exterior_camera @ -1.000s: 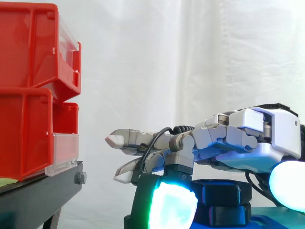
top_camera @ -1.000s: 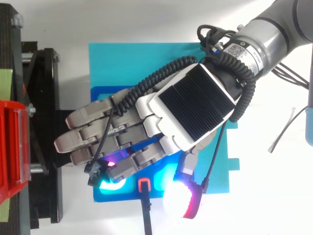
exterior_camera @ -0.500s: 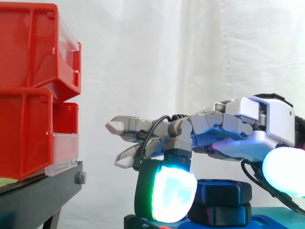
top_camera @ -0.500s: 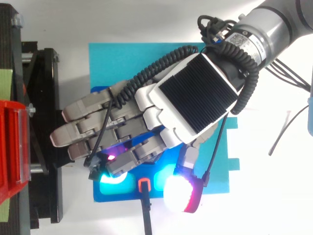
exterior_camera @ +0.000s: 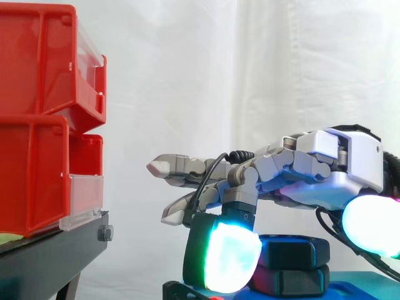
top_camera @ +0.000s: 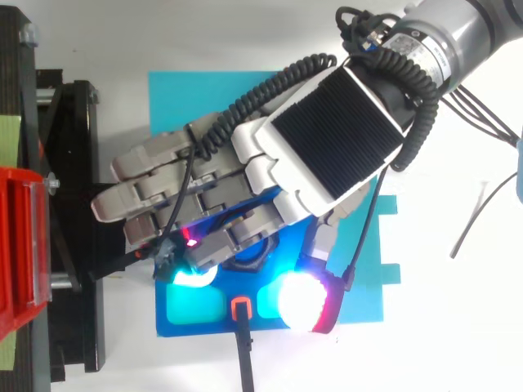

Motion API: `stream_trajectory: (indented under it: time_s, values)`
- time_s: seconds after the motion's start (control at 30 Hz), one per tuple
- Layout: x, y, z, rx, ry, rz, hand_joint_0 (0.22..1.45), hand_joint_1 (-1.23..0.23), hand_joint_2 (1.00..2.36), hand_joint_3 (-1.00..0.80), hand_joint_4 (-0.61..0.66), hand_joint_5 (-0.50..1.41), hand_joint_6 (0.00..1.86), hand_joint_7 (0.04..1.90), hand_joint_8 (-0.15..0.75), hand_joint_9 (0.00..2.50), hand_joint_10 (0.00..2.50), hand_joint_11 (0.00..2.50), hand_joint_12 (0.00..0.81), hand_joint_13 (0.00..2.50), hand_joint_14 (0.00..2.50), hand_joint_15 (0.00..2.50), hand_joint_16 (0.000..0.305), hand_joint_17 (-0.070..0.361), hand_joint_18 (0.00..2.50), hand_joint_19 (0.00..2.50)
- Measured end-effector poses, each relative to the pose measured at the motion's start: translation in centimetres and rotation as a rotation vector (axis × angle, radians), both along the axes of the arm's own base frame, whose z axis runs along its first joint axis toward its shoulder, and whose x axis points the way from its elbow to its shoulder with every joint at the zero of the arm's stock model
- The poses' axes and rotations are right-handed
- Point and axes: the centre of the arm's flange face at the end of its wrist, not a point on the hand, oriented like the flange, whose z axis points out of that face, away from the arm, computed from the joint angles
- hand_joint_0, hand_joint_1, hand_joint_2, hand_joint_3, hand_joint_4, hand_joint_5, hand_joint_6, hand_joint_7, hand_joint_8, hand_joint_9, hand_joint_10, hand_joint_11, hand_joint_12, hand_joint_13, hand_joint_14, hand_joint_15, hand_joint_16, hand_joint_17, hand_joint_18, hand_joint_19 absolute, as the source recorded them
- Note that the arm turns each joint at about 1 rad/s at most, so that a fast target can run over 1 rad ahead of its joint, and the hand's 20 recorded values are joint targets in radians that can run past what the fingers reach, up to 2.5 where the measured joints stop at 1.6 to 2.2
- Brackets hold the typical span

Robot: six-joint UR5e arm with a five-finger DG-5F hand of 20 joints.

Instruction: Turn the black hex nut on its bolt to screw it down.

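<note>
The black hex nut (exterior_camera: 290,252) sits over the blue plastic base (top_camera: 184,327), under my robot hand (top_camera: 327,147). Its edge now shows from above, since my robot hand has drawn back to the right and farther off. I cannot tell whether I grip it. Red plastic bins (exterior_camera: 37,119) stand at the left.

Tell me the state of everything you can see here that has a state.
hand: palm down above the nut, grip unclear.
black hex nut: lying flat on the blue base, beneath the hand.
red bins: stacked on the black stand.
</note>
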Motion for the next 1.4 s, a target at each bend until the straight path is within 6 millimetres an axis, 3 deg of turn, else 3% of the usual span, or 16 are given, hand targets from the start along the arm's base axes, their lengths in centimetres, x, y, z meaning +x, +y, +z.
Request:
stream_trajectory:
  time_s: [0.37, 0.47, 0.63, 0.83, 1.23, 1.4]
  values:
    - [-0.3, -0.9, -0.1, -0.008, 0.000, 0.007, 0.46, -0.34, 1.00, -0.50, 0.28, -0.14, 0.75, 0.81, 0.343, 0.49, 0.01, 0.29, 0.381, 0.09, 0.00, 0.02, 0.052, 0.116, 0.00, 0.13]
    - [-0.4, -1.2, -0.1, -0.009, 0.000, 0.007, 0.44, -0.38, 1.00, -0.50, 0.29, -0.14, 0.74, 0.81, 0.351, 0.50, 0.01, 0.29, 0.389, 0.10, 0.00, 0.01, 0.054, 0.122, 0.00, 0.13]
    - [-0.6, -1.6, -0.1, -0.012, 0.001, 0.009, 0.45, -0.60, 1.00, -0.50, 0.28, -0.17, 0.76, 0.75, 0.337, 0.44, 0.01, 0.31, 0.386, 0.09, 0.00, 0.02, 0.057, 0.127, 0.00, 0.11]
    - [-0.7, -1.9, -0.2, -0.013, 0.006, 0.008, 0.47, -0.67, 1.00, -0.50, 0.27, -0.17, 0.77, 0.75, 0.323, 0.43, 0.01, 0.31, 0.376, 0.08, 0.00, 0.01, 0.055, 0.124, 0.00, 0.12]
    - [-0.8, -1.9, -0.3, -0.015, 0.003, 0.013, 0.56, -0.56, 1.01, -0.30, 0.23, -0.14, 0.78, 0.78, 0.307, 0.49, 0.01, 0.31, 0.345, 0.09, 0.00, 0.02, 0.046, 0.103, 0.00, 0.14]
    - [-0.8, -1.8, -0.3, -0.015, 0.003, 0.014, 0.57, -0.58, 1.01, -0.25, 0.26, -0.14, 0.79, 0.74, 0.339, 0.51, 0.01, 0.31, 0.375, 0.10, 0.00, 0.01, 0.052, 0.117, 0.00, 0.12]
